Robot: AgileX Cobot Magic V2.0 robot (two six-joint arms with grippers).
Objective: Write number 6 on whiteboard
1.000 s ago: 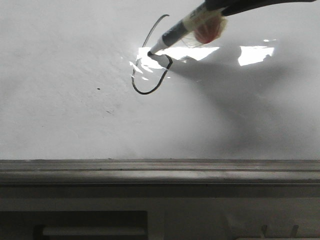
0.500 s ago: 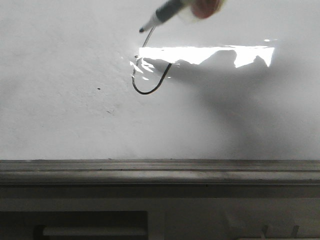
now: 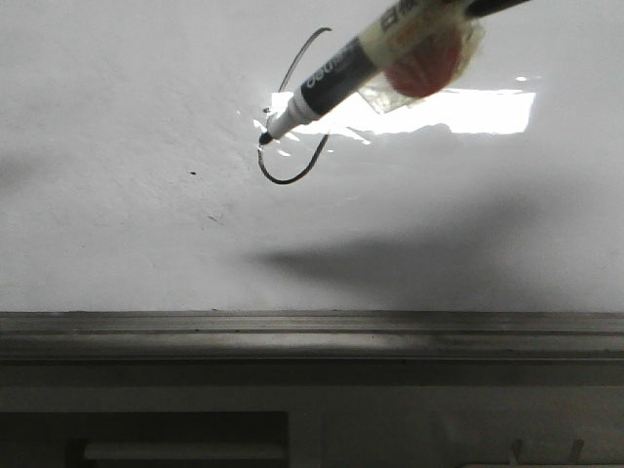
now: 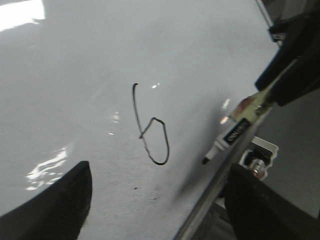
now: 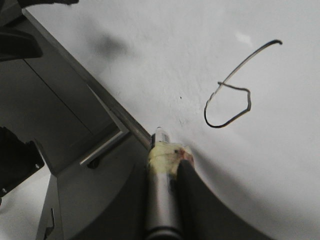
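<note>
1. The number 6 (image 3: 292, 112) is a thin black line on the whiteboard (image 3: 117, 224): a tall curved stroke closing into a rounded loop, partly washed out by a bright light reflection (image 3: 458, 109).
2. My right gripper (image 5: 170, 165) clamps a marker (image 3: 331, 80), its tip just off the board; its label reads "deli".
3. My left gripper (image 4: 155, 200) fingers stand wide apart, holding nothing.

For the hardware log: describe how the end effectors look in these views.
Left end effector: two broad, dark, rounded fingers, matte, no markings or cables visible. Right end effector: dark curved fingers; its black body also shows in the left wrist view. Colours look black to charcoal.
</note>
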